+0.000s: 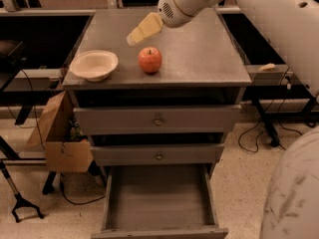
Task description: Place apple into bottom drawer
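Note:
The orange-red apple (150,59) sits on the grey cabinet top (199,49), near its front edge and left of centre. The gripper (133,37), cream-coloured at the end of the white arm, hovers above the top just up and left of the apple, apart from it and holding nothing. The bottom drawer (158,198) is pulled out below, a deep grey tray with nothing in it.
A shallow cream bowl (93,64) stands at the front left of the cabinet top. Two shut upper drawers with brass knobs (158,120) sit above the open one. A cardboard box (60,138) hangs at the cabinet's left side. Cables lie on the floor at right.

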Available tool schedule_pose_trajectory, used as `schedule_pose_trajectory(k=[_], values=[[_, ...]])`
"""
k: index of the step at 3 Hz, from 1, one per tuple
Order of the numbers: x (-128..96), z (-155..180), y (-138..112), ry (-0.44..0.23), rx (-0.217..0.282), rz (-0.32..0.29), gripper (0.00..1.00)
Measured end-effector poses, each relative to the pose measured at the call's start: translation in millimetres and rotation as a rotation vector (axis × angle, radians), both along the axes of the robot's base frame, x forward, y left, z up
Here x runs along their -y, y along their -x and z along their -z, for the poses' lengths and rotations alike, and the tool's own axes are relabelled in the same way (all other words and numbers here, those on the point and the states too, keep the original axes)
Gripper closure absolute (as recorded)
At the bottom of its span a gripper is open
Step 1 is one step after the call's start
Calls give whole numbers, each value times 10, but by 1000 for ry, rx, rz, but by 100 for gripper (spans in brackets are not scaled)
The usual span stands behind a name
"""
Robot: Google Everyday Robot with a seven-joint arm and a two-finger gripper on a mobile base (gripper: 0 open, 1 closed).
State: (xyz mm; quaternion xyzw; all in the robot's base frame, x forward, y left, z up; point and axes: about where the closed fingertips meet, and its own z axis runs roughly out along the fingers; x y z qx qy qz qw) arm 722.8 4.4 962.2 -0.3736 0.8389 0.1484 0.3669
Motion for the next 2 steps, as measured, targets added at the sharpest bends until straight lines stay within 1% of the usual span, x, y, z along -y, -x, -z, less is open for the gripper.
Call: schedule_pose_trajectory(k=[1,2], values=[[-42,65,-6,-18,-21,-20,0],[-122,386,37,-65,-89,-27,0]])
